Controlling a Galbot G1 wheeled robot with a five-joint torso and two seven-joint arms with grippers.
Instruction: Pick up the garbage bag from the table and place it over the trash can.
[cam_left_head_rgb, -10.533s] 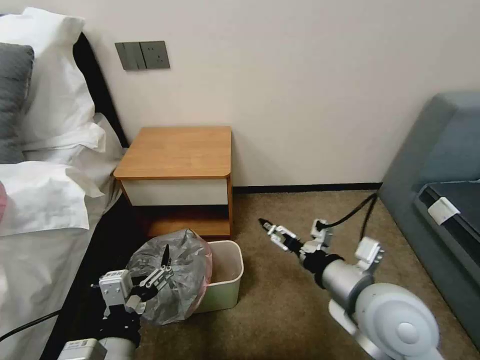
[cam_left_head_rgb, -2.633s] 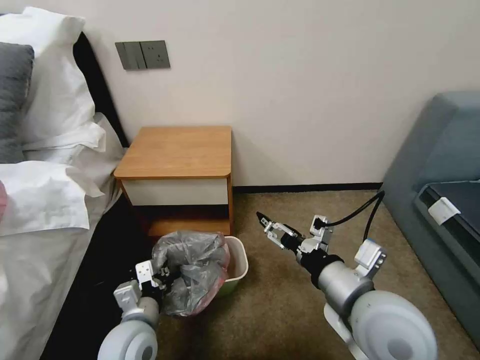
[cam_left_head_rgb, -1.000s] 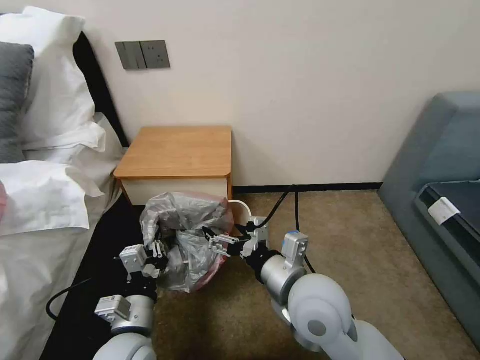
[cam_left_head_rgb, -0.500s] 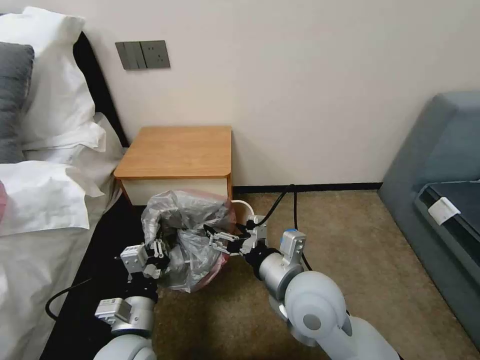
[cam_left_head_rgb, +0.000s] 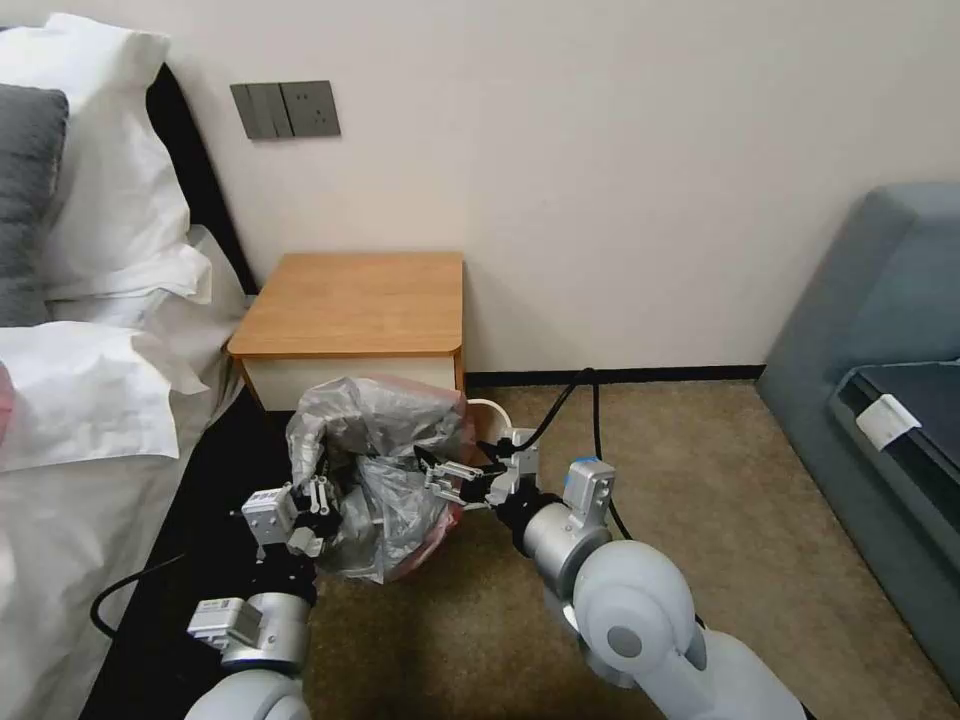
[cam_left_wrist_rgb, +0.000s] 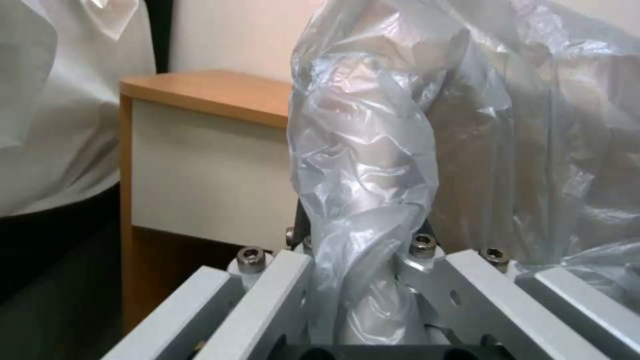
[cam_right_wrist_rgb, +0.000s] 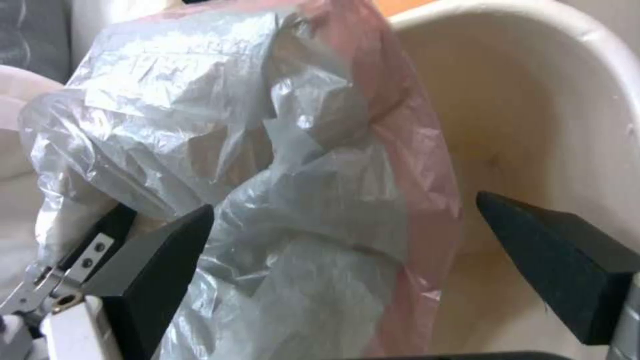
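Gripping a twisted fold of the garbage bag (cam_left_head_rgb: 375, 480) between the closed fingers of my left gripper (cam_left_head_rgb: 318, 497), I held the crinkled grey plastic up over the trash can (cam_left_head_rgb: 490, 412), which stood on the carpet (cam_left_head_rgb: 700, 500) against the front corner of the nightstand (cam_left_head_rgb: 355, 305). Half a second before, my right gripper (cam_left_head_rgb: 432, 466) had been a touch lower and nearer my base; now it had edged forward against the bag's right side, its black fingers (cam_right_wrist_rgb: 160, 250) spread wide with the pinkish-red rim (cam_right_wrist_rgb: 413, 165) lying between them, nothing yet pinched. Some ten seconds earlier that same arm had hung well out over the carpet, away from the bin, and the bag had sat lower, beside my left wrist.

The bag stood roughly upright, its long axis running from the bunched fold in my left gripper up to a puffed crown level with the nightstand's white drawer front (cam_left_wrist_rgb: 200, 175). Its pink edge faced right, toward the bin's cream inner wall (cam_right_wrist_rgb: 533, 125), which showed just beyond the plastic. The bed (cam_left_head_rgb: 90, 400) lay to my left.
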